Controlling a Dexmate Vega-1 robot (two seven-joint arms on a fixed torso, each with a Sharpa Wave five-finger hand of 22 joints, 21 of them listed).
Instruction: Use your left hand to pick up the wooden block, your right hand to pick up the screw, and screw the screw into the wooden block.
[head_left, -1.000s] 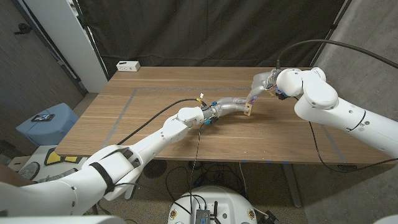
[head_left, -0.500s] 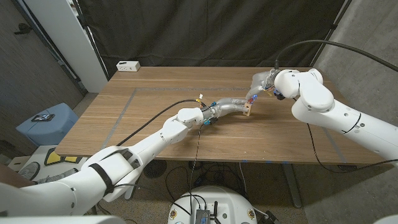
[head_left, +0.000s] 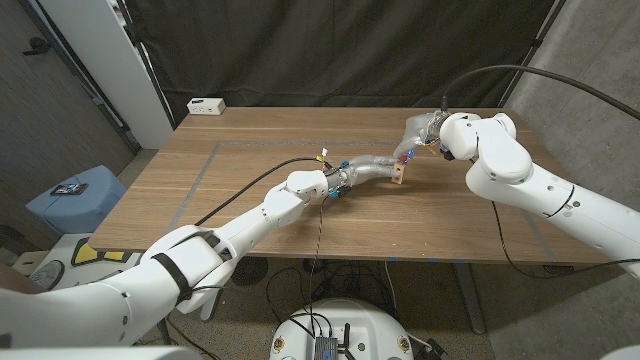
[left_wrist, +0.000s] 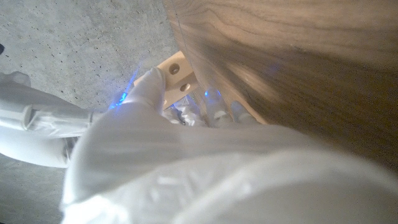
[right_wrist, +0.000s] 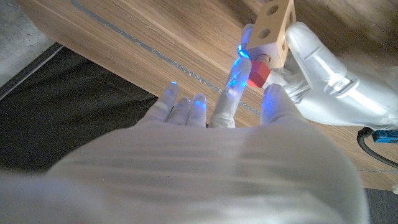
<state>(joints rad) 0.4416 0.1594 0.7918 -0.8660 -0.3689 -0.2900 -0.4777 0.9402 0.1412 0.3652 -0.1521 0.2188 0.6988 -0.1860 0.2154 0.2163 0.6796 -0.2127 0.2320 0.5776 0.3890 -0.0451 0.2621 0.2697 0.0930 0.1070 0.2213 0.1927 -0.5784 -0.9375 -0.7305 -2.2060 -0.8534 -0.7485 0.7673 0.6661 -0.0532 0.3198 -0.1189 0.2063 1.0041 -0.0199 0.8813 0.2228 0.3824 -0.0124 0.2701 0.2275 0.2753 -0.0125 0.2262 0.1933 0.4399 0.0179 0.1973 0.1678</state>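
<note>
Wooden block is up off the table, held by the left hand near the middle of the table, a bit toward the far right side. In the right wrist view you can see that hand's fingers wrapped around the block from the side, with a couple of round holes showing on its faces.

Screw has a red head and it's pinched between the thumb and a fingertip of the right hand, the other fingers spread loosely. The red head sits right up against the upper end of the block, so I'd say both pickups are done and we're in the screwing-in part. Can't tell how deep the thread has gone, the shank is hidden. What's left looks like turning it home.

Count: one block, one screw, two robot hands meeting at it. Also one small white box at the table's far left corner, well apart.
</note>
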